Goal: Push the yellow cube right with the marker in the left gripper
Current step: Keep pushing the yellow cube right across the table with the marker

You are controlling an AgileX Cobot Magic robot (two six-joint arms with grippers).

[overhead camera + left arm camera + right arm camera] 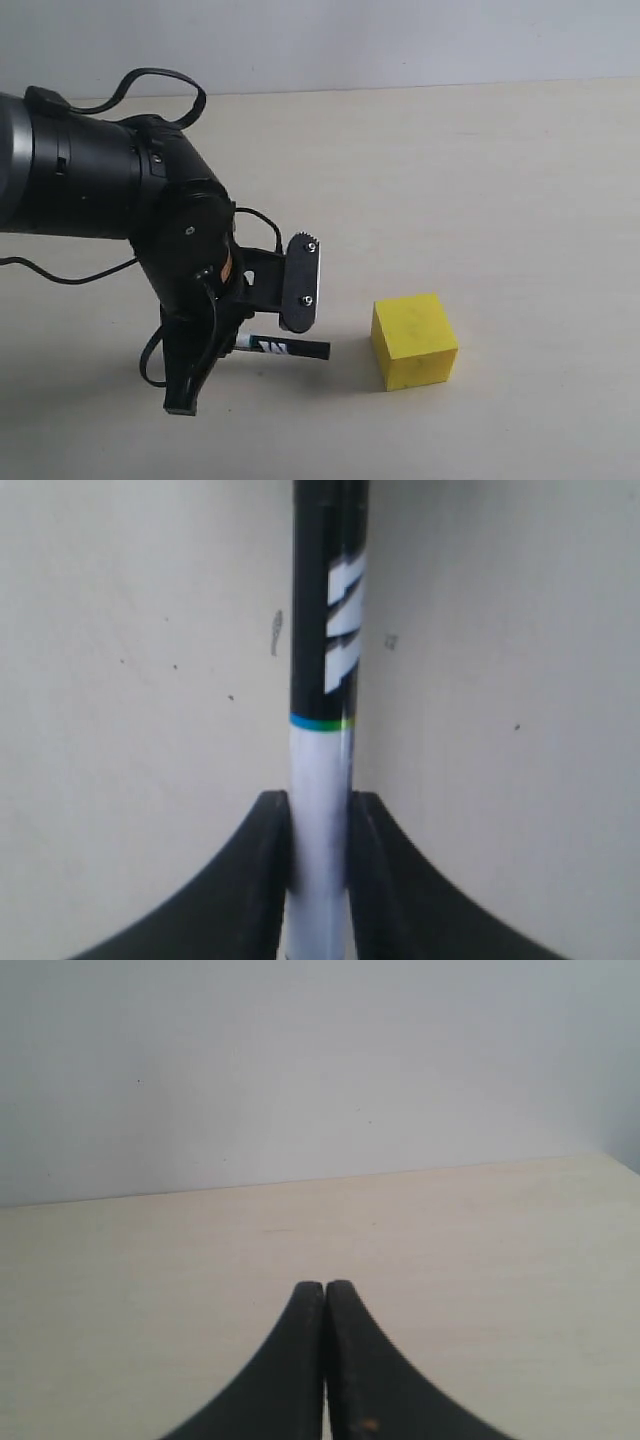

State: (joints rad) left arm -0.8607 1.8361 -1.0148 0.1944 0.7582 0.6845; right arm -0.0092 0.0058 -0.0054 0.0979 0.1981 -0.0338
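The yellow cube [414, 340] rests on the pale table [480, 180], right of centre near the front. My left gripper [240, 335] hangs low to its left, shut on the marker [288, 348], which lies level just above the table. The marker's black capped end points right toward the cube and stops a short gap from its left face. In the left wrist view the white barrel of the marker [320, 780] is pinched between the fingers [255, 880], at my left gripper [320, 805]; the cube is out of that view. My right gripper [325, 1290] is shut on nothing, above bare table.
The thick black left arm [90, 180] with its cables fills the left side. A grey wall [350, 40] stands behind the table's far edge. Small dark specks mark the table surface [150, 630].
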